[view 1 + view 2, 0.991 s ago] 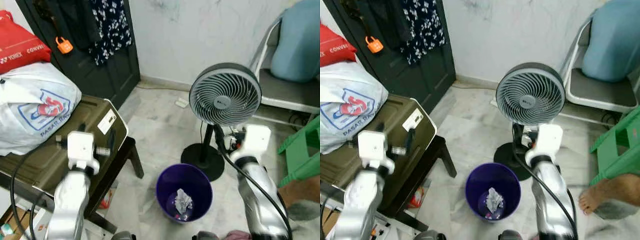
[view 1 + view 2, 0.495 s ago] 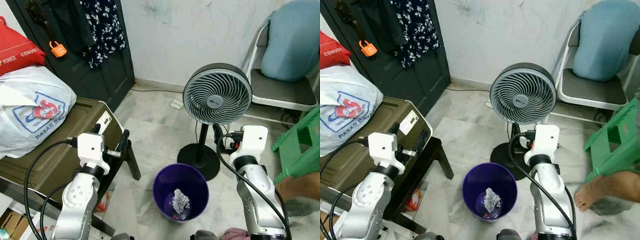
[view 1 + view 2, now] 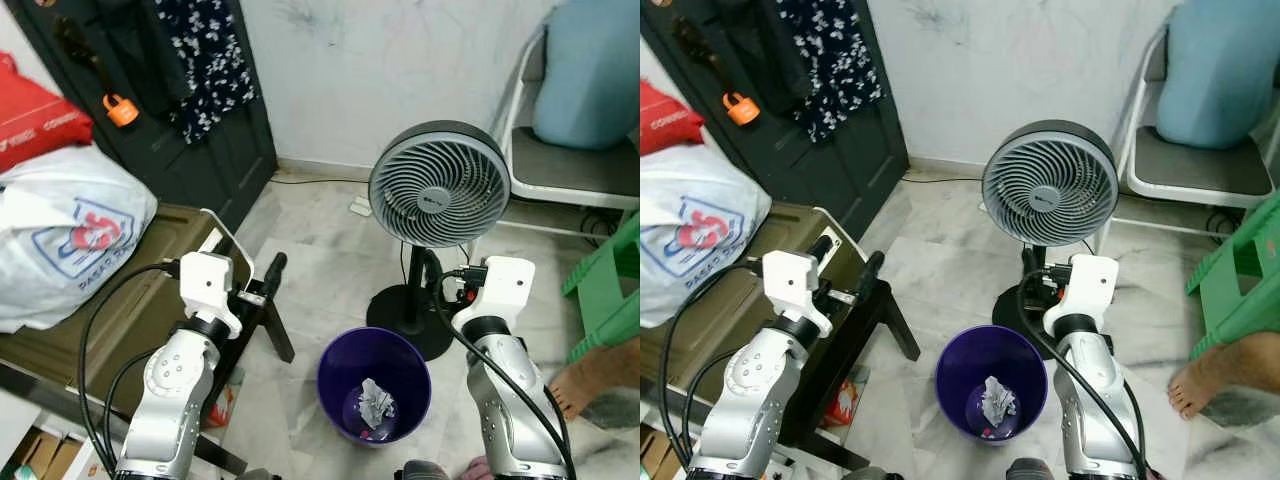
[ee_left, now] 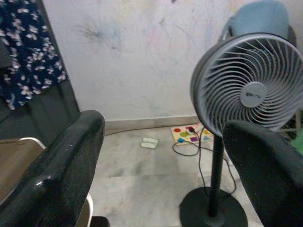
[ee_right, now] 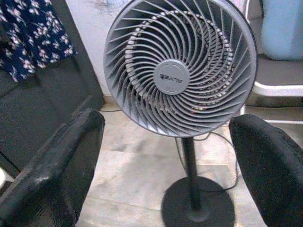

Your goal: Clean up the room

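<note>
Purple bin (image 3: 374,378): it stands on the marble floor (image 3: 320,260) just in front of the fan's round base, between your two arms — take this as your landmark.
Crumpled paper (image 3: 376,402): it lies at the bottom of the purple bin, already where rubbish belongs. You can judge it light, soft and easily crushed; a loose pinch on any raised fold would do, if you needed it at all.
Fan (image 3: 446,184): it stands just behind the bin on a thin pole. It looks top-heavy and likely to tip — if you move it, hold the pole low, not the grille.
Left gripper (image 4: 156,161): fingers spread wide with nothing between them, held up to the left of the bin and beside the olive case (image 3: 95,300).
Right gripper (image 5: 165,156): fingers spread wide and empty, raised to the right of the bin and pointing at the fan.
White bag (image 3: 65,240): it sits on the case, well left of the bin; it looks soft and slippery, best taken by gathered plastic.
</note>
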You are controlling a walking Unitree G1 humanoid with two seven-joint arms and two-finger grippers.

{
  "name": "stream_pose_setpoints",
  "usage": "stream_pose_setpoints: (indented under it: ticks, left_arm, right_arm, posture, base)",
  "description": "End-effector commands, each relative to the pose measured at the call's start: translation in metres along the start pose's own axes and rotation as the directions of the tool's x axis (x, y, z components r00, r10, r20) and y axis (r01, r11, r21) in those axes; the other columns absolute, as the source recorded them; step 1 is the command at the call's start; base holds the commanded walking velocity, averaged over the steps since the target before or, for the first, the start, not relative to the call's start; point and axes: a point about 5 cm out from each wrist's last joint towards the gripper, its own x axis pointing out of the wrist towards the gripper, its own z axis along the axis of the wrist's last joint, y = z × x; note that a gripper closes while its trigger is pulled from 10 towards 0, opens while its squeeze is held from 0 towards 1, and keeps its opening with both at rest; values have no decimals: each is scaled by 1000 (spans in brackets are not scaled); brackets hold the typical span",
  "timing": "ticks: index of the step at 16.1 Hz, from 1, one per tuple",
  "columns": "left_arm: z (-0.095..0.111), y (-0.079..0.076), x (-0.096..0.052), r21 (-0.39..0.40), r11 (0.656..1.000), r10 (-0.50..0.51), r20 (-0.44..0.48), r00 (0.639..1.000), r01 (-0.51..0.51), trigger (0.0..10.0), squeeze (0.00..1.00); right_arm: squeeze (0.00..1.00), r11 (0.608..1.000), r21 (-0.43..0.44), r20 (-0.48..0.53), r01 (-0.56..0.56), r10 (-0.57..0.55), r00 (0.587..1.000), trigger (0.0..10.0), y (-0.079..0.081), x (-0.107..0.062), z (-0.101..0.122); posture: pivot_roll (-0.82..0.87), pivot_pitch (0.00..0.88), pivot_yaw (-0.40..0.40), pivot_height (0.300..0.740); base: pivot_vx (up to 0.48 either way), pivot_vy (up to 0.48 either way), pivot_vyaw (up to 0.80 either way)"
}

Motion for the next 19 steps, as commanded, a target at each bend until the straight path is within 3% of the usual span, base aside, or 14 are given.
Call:
stream_pose_setpoints:
  ticks: [1, 3, 4, 7, 9, 10, 11, 12, 13, 15, 17, 19]
  left_arm:
    - [-1, 2, 0, 8, 1000, -8, -18, 1000, 8, 10000, 0]
    - [1, 1, -2, 0, 1000, 10, -13, 1000, -10, 10000, 0]
    - [1, 3, -7, -7, 999, 41, -8, 999, -41, 10000, 0]
    - [-1, 8, -26, -16, 990, 139, -13, 990, -139, 10000, 0]
    - [-2, 8, -31, -4, 988, 154, -23, 988, -154, 10000, 0]
    - [-2, 9, -32, 11, 988, 154, -30, 988, -154, 10000, 0]
    - [-1, 10, -32, 24, 988, 151, -36, 988, -150, 10000, 0]
    - [-1, 10, -31, 31, 988, 152, -38, 988, -151, 10000, 0]
    - [1, 13, -30, 2, 988, 155, -38, 987, -155, 10000, 0]
    - [5, 16, -26, -17, 986, 163, -28, 986, -163, 10000, 0]
    - [8, 17, -19, 20, 985, 171, -20, 985, -171, 10000, 0]
    - [10, 20, -13, 40, 984, 172, -18, 985, -172, 10000, 0]
  right_arm:
    - [0, 998, 31, 16, -63, 62, 998, 10000, 11, -1, 5]
    - [0, 996, -11, 37, -84, 84, 996, 10000, 17, 5, 11]
    - [0, 988, -14, 19, -155, 155, 988, 10000, 24, 9, 11]
    - [0, 976, 72, -9, -206, 207, 978, 10000, 30, 21, 9]
    - [0, 977, 71, -11, -199, 200, 980, 10000, 32, 27, 10]
    - [0, 979, 26, -3, -202, 202, 979, 10000, 35, 28, 13]
    - [0, 968, -120, 25, -220, 224, 974, 10000, 40, 28, 18]
    - [0, 965, -111, 29, -236, 241, 970, 10000, 43, 27, 20]
    - [0, 982, -58, 18, -181, 182, 983, 10000, 38, 26, 20]
    - [0, 987, -70, -27, -143, 142, 990, 10000, 30, 26, 16]
    - [0, 991, -28, -21, -128, 127, 992, 10000, 26, 25, 14]
    - [0, 987, -51, -7, -153, 153, 988, 10000, 29, 26, 17]
  posture:
    - [-227, 0, 159, 740]
    - [-192, 0, 118, 740]
    - [-151, 0, 74, 740]
    - [-75, 0, 10, 740]
    - [-63, 0, 1, 740]
    - [-65, 0, 3, 740]
    - [-71, 0, 7, 740]
    - [-75, 0, 10, 740]
    - [-84, 0, 15, 740]
    - [-98, 0, 20, 740]
    - [-106, 0, 23, 740]
    - [-113, 0, 30, 740]
  base:
    - [0, 0, 0]
    - [0, 0, 0]
    - [0, 0, 0]
    - [0, 0, 0]
    - [0, 0, 0]
    - [0, 0, 0]
    - [0, 0, 0]
    - [0, 0, 0]
    - [0, 0, 0]
    - [0, 0, 0]
    - [0, 0, 0]
    - [0, 0, 200]
